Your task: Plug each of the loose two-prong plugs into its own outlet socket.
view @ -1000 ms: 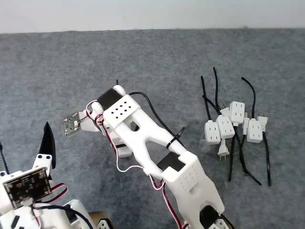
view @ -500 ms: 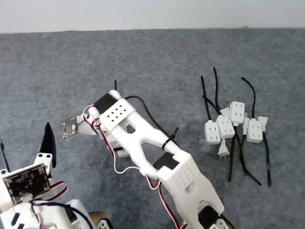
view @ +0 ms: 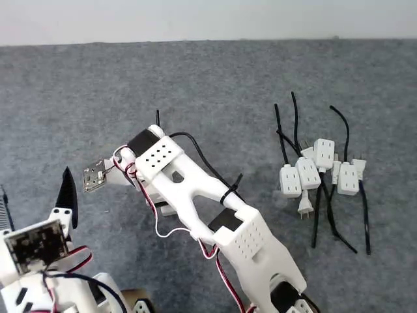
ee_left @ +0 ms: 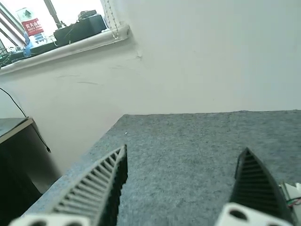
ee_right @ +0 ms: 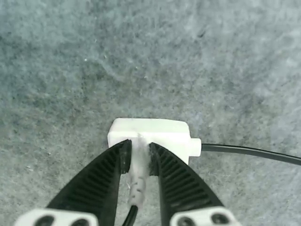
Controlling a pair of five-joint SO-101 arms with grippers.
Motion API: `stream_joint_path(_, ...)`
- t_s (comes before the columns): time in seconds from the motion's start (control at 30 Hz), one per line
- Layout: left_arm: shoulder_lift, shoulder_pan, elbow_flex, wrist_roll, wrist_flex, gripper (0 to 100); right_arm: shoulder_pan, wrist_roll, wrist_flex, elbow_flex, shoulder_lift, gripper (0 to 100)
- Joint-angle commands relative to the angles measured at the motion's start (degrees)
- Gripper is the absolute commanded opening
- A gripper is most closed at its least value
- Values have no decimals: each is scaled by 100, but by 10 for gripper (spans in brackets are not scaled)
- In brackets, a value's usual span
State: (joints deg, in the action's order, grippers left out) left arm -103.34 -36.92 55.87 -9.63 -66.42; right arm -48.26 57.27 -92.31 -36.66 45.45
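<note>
Right now my right gripper (ee_right: 138, 150) is clamped on a plug (ee_right: 136, 188), its length pointing straight into the socket block (ee_right: 150, 134) touching just ahead; my left gripper (ee_left: 185, 150) gapes apart.

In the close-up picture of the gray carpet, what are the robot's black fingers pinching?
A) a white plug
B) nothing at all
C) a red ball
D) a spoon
A: the right gripper has its fingers shut on a white plug, right at a white outlet socket with a black cord.
</note>
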Motion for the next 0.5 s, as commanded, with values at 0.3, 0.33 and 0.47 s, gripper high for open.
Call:
stream_joint_path(0.3,-88,9,215,-26,290,355,-207,-1213,-365,-2101,321,97)
stream_joint_path(0.33,-88,9,215,-35,290,355,-207,-1213,-549,-2435,321,149)
stream_joint_path(0.47,-88,0,233,-44,290,355,-198,-1222,-1095,-3578,321,351)
